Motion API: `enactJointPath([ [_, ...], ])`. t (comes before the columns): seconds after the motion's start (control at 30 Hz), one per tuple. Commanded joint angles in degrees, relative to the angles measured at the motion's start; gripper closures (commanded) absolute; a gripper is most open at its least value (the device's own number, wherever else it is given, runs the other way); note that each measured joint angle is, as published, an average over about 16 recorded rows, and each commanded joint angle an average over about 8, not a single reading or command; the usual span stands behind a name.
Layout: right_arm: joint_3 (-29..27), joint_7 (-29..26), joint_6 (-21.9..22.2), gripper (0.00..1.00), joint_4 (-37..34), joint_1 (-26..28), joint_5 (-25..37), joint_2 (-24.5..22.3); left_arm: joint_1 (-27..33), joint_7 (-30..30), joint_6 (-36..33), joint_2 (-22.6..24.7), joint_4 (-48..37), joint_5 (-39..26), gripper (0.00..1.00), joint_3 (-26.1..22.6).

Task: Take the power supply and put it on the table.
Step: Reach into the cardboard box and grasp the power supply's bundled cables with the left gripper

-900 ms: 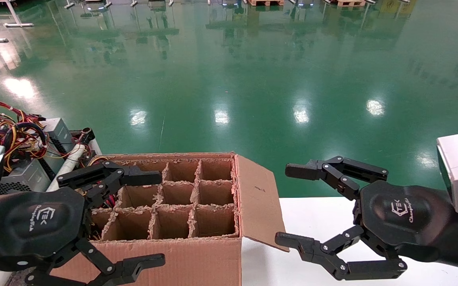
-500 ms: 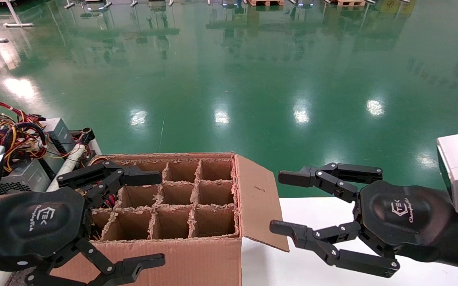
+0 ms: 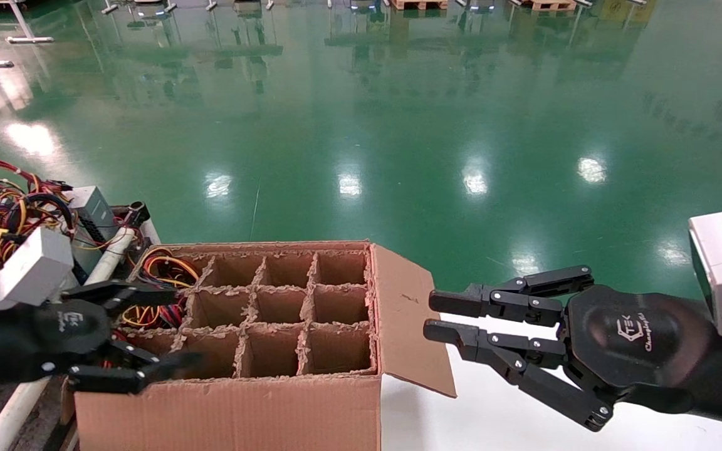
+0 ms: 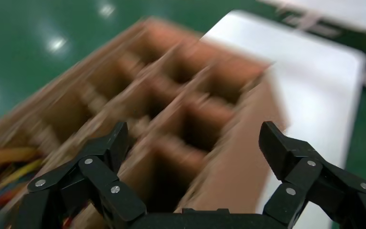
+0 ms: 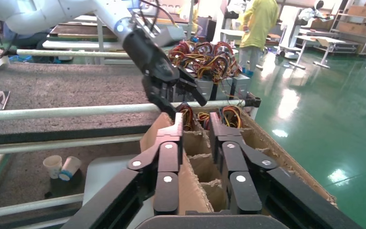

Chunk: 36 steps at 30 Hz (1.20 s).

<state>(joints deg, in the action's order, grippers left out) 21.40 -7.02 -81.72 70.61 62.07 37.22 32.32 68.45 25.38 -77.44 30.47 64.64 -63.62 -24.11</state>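
Yellow, red and orange wires (image 3: 159,275) of a power supply stick out of the left cells of a divided cardboard box (image 3: 273,313); its grey body is hidden. My left gripper (image 3: 170,326) hangs open over those cells, empty, also seen as the left gripper (image 4: 195,138) and left gripper (image 5: 183,105). More power supplies (image 3: 88,210) lie piled on the table, edged by a white tube (image 3: 113,250); the table (image 5: 52,86) is dark grey. My right gripper (image 3: 436,316) is open by a narrow gap at the box's right flap (image 3: 408,313); from the wrist, the right gripper (image 5: 195,121) has the box's cells in view between its fingers.
The box stands on a glossy white tabletop (image 3: 524,382). Green floor lies beyond. Two paper cups (image 5: 59,167) sit low beside the table's tubes. A person in yellow (image 5: 259,21) stands far off.
My left gripper turned, dropped and shifted left, uncovering the wires in the box's left cells. My right gripper's fingers closed from wide apart to a narrow gap at the flap.
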Motion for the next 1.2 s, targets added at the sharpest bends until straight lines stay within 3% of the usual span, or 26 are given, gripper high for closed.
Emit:
enactJointPath([
  [0.03,0.0,0.0,0.0,1.0,0.0,0.0,0.0,0.0,1.2,2.2,0.7,-0.7,-1.6,-3.5,0.0,-1.3],
  [0.2,0.0,0.0,0.0,1.0,0.0,0.0,0.0,0.0,4.0,4.2,1.6,-0.6,-7.7,-7.8,0.0,-2.6],
  [0.23,0.0,0.0,0.0,0.93,0.0,0.0,0.0,0.0,4.5,4.4,1.7,-0.5,-8.8,-8.3,0.0,-2.7],
  [0.37,0.0,0.0,0.0,0.43,0.0,0.0,0.0,0.0,6.3,4.1,1.4,-0.2,-12.3,-9.8,0.0,-3.1],
  [0.4,0.0,0.0,0.0,0.31,0.0,0.0,0.0,0.0,6.7,3.8,1.2,-0.2,-13.1,-10.0,0.07,-3.2],
  [0.47,0.0,0.0,0.0,0.06,0.0,0.0,0.0,0.0,7.2,3.3,0.5,0.0,-14.4,-10.3,0.3,-3.3],
  [0.5,0.0,0.0,0.0,0.0,0.0,0.0,0.0,0.0,7.4,3.1,0.1,0.1,-15.0,-10.3,0.43,-3.4],
  [0.63,0.0,0.0,0.0,0.0,0.0,0.0,0.0,0.0,8.1,2.2,-1.4,0.3,-17.0,-10.4,0.92,-3.7],
  [0.67,0.0,0.0,0.0,0.0,0.0,0.0,0.0,0.0,8.3,2.0,-1.7,0.4,-17.4,-10.4,0.99,-3.7],
  [1.2,0.0,0.0,0.0,0.0,0.0,0.0,0.0,0.0,11.1,1.4,-6.4,1.7,-23.1,-12.1,1.0,-5.4],
])
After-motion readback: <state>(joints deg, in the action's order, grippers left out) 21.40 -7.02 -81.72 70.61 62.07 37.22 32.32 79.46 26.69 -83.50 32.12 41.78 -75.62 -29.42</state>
